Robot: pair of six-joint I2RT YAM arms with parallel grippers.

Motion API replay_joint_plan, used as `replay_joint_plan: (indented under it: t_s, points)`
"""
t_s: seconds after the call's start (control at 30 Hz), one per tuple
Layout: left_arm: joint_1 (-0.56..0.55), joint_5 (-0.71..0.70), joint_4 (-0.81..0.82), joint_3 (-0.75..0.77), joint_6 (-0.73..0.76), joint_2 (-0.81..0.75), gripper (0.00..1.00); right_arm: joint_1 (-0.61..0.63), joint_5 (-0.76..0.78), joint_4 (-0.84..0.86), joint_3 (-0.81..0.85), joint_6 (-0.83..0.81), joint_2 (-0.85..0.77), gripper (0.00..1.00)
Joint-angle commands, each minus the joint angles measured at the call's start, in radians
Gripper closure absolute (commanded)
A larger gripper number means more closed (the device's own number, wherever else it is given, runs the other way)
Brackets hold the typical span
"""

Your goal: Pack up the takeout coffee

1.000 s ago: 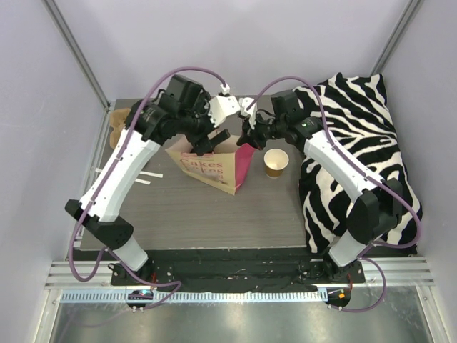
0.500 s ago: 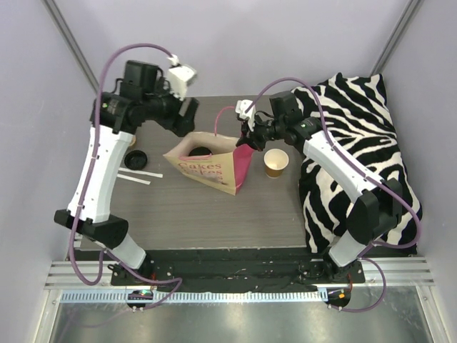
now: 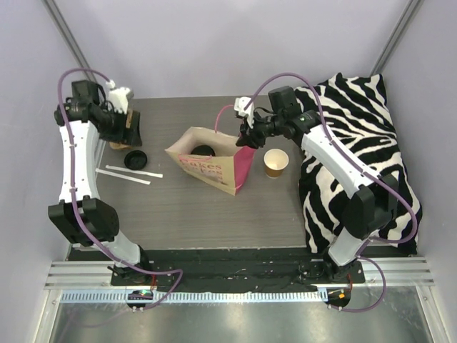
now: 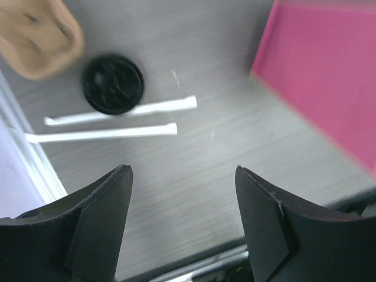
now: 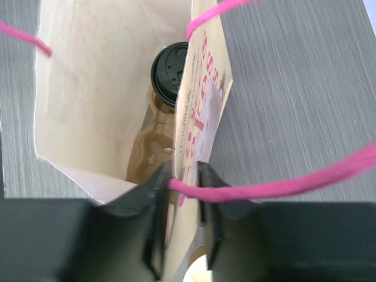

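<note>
Here, near-left on surface [image 3: 214, 214]: two wrapped straws [image 3: 128, 174], loose black lid [image 3: 135, 158]. Mid-surface, paper bag [image 3: 211, 170] reads "Cakes", lidded coffee cup [image 5: 170, 67] inside. Open cup [image 3: 275, 162] just right of bag. Right gripper [image 5: 183, 170] straddles bag rim, jaws narrow; pinching or loose, cannot tell. Far-left, left gripper [image 4: 182, 169] spread, empty, above surface.

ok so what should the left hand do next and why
Probably lower the open left hand onto the black lid: it lies loose on the table ahead of that hand, while the cup beside the bag stands uncovered.
</note>
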Motion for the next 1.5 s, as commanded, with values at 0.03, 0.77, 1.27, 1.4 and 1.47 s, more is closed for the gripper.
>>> replay_joint_plan:
  t_s: [0.03, 0.77, 1.27, 1.4, 1.47]
  points:
    - [-0.005, 0.05, -0.032, -0.191, 0.38, -0.059, 0.26, -0.006, 0.014, -0.03, 0.115, 0.051, 0.044, 0.59]
    - [-0.066, 0.042, 0.272, -0.468, 1.054, 0.202, 0.54, -0.003, 0.12, -0.065, 0.247, 0.206, 0.047, 0.22]
    - [-0.129, -0.045, 0.404, -0.541, 1.151, 0.325, 0.65, -0.004, 0.213, -0.094, 0.232, 0.27, 0.021, 0.19]
    - [-0.141, -0.057, 0.41, -0.578, 1.154, 0.32, 0.71, -0.004, 0.232, -0.094, 0.235, 0.276, 0.027, 0.19]
    - [-0.15, -0.062, 0.406, -0.593, 1.145, 0.309, 0.78, -0.004, 0.233, -0.094, 0.241, 0.281, 0.034, 0.18]
